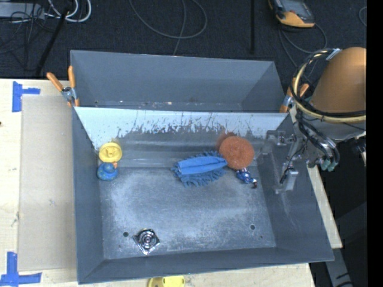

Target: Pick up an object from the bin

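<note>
My gripper (288,173) hangs over the bin's right sloping wall, with nothing seen in it. The nearest loose thing is a small blue and silver piece (246,176) on the floor just to its left. A round, fuzzy orange-brown ball (236,150) lies a little further left, toward the back wall. A blue fringed brush-like thing (200,167) lies flat beside the ball, near the middle of the bin.
A yellow and blue toy (109,159) stands at the left side of the bin. A small shiny metal thing (146,239) lies near the front left. The arm with its orange dome comes in from the right above the rim.
</note>
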{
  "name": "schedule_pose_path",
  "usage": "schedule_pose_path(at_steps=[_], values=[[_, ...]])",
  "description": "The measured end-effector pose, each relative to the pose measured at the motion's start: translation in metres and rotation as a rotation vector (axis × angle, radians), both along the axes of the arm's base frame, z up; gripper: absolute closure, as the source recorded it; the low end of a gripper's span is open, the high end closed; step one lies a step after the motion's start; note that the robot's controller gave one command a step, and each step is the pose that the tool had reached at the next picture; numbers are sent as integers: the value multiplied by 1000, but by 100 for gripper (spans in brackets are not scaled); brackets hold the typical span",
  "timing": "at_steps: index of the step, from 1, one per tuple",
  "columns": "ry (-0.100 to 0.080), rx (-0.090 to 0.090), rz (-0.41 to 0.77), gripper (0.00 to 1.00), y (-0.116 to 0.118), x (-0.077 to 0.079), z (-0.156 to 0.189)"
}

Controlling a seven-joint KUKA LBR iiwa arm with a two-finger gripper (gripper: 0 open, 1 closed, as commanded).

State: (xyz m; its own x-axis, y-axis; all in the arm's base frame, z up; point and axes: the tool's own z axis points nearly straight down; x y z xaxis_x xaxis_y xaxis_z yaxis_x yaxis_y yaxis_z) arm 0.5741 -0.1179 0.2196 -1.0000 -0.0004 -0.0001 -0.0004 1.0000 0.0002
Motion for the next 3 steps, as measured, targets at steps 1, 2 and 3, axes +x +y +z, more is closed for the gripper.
schedule_pose_path(at_steps=[1, 2, 3], values=[[-5, -1, 1, 0, 36, 12, -63], [-1, 0, -115, 0, 121, 34, -67], [-1, 1, -157, 0, 126, 32, -111]])
